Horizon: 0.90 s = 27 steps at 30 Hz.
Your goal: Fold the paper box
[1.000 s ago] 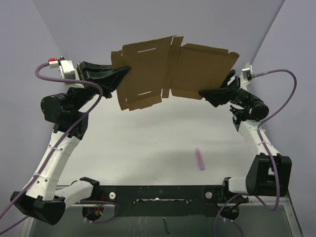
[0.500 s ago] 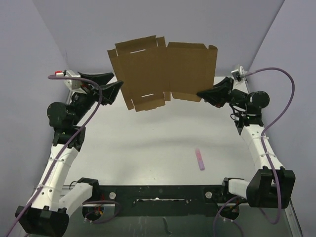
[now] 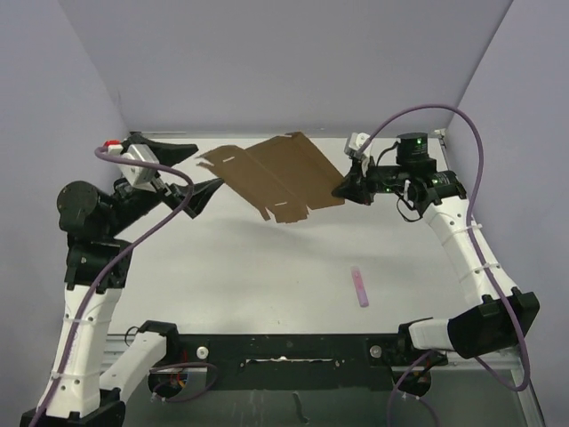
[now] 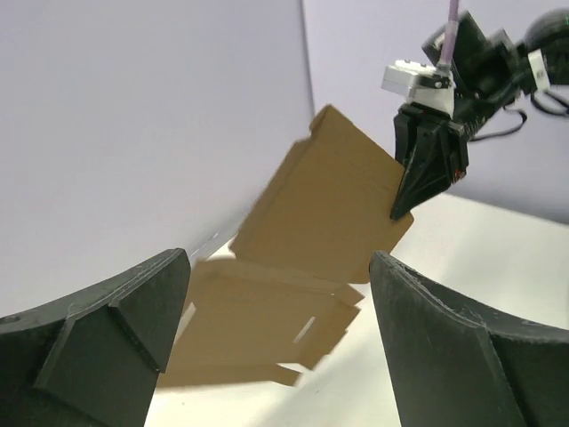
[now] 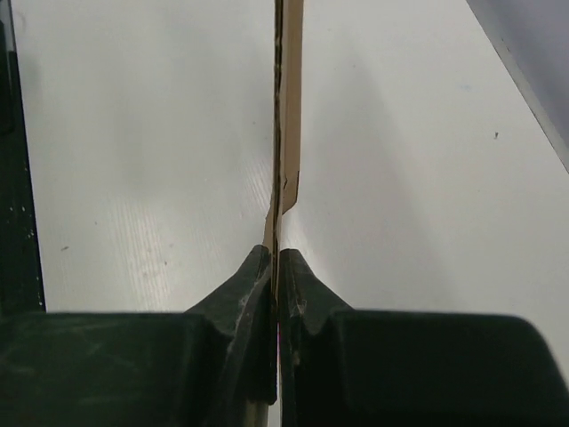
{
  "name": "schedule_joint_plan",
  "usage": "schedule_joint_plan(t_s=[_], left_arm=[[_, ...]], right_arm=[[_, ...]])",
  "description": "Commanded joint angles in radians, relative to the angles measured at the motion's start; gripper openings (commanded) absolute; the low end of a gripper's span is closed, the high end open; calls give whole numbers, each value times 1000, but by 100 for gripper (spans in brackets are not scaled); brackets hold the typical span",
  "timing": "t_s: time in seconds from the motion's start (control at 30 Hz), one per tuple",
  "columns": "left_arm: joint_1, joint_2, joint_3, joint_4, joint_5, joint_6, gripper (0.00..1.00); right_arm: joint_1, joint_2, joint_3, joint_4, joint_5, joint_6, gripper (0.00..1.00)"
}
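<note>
- Paper box (image 3: 280, 178): unfolded flat sheet, far centre of scene, tilted above table (image 3: 267, 258). Right edge is raised, left end lower.
- Right gripper (image 3: 342, 189): fingers pinched tight on right edge of sheet.
- Left gripper (image 3: 203, 166): fingers spread wide, just left of sheet, apart from it.
- Handling (judgement): light, thin, fairly stiff. Hinges at creases, droops when held by one edge, dents under hard pinch.
- Grip points: outer flap edges, clear of slots. Support both ends before creasing.

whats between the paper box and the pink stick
Only bare table between the paper box and the pink stick, as the top view shows.
</note>
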Motion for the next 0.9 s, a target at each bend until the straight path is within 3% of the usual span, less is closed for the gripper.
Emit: schedule_joint_plan(t_s=[0.0, 0.13, 0.37, 0.47, 0.6, 0.7, 0.8, 0.87], left_arm=[[-3, 161, 91, -50, 234, 152, 82], [-63, 274, 134, 18, 335, 164, 83], [-245, 372, 209, -204, 184, 352, 83], [-255, 384, 197, -221, 164, 369, 70], [-255, 388, 168, -178, 152, 344, 35], [-255, 391, 154, -150, 158, 327, 19], [-256, 396, 139, -130, 170, 311, 18], [-255, 395, 118, -107, 174, 298, 29]], right_arm=[[55, -13, 118, -284, 164, -278, 0], [116, -15, 165, -356, 252, -311, 0], [158, -7, 215, -403, 283, -325, 0], [167, -13, 221, -407, 286, -326, 0], [167, -15, 223, -416, 272, -332, 0], [168, -14, 222, -424, 246, -340, 0], [168, -15, 221, -432, 220, -346, 0], [168, -14, 221, -436, 211, -350, 0]])
